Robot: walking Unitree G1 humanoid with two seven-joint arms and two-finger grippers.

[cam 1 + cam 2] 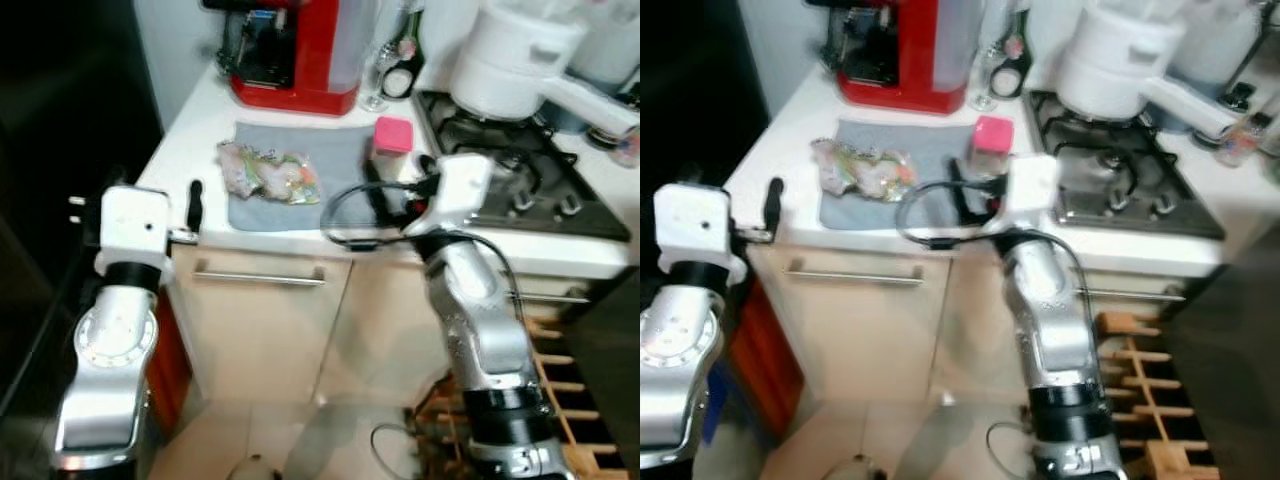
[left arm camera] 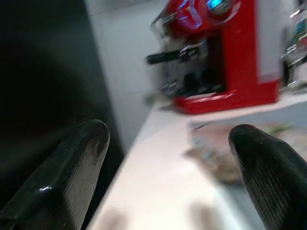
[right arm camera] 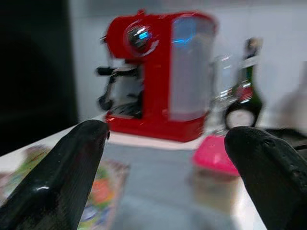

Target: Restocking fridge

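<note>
Restocking looks barely begun: the crinkly multicoloured plastic food packet (image 1: 268, 173) and the pink-lidded clear jar (image 1: 392, 140) sit on the grey cloth at upper centre of the white table (image 1: 190, 125) (both grippers, left (image 2: 168, 177) and right (image 3: 165, 177), spread wide, holding nothing).

Bright, soft indoor light; motion blur throughout (wrist views worst); dark left side
</note>
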